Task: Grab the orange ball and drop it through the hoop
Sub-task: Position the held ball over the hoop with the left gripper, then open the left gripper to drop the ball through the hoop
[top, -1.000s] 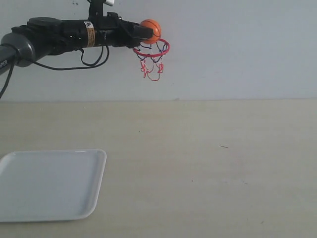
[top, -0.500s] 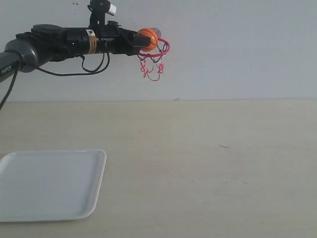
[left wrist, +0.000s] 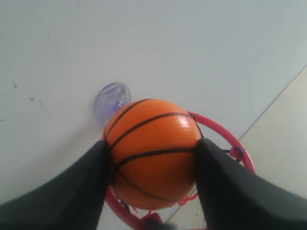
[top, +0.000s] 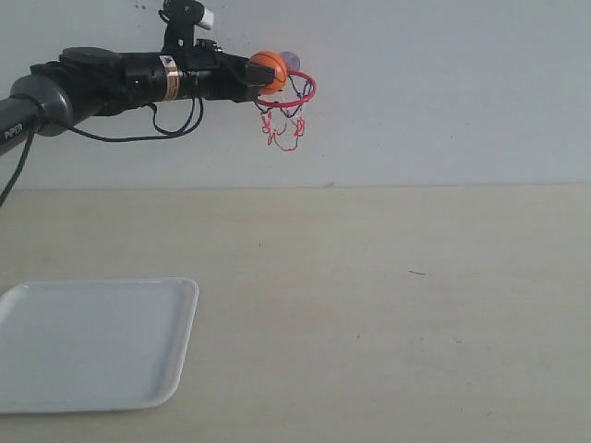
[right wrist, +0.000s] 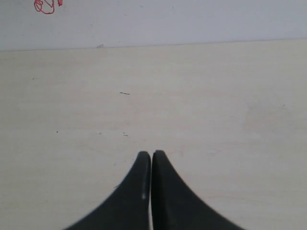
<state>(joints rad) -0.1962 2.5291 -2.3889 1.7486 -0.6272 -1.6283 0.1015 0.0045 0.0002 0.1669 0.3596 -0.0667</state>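
High on the back wall, my left gripper (top: 266, 74) is shut on the orange ball (top: 270, 69). The ball sits just above the left part of the hoop's red ring (top: 297, 94), whose red and black net (top: 283, 127) hangs below. In the left wrist view the orange ball (left wrist: 152, 152) is squeezed between both black fingers (left wrist: 72, 191), with the red ring (left wrist: 225, 139) under and behind it and the clear suction cup (left wrist: 111, 99) on the wall. My right gripper (right wrist: 151, 154) is shut with nothing in it, low over the table; it does not show in the exterior view.
A white rectangular tray (top: 92, 341) lies at the front left of the beige table (top: 388, 305). A small dark mark (top: 417, 273) is on the table right of the middle. The net's tip (right wrist: 47, 5) shows far off in the right wrist view.
The left arm has drawn slightly left and lowered the ball a little toward the ring. The ball stays held. Tray and hoop have not moved.
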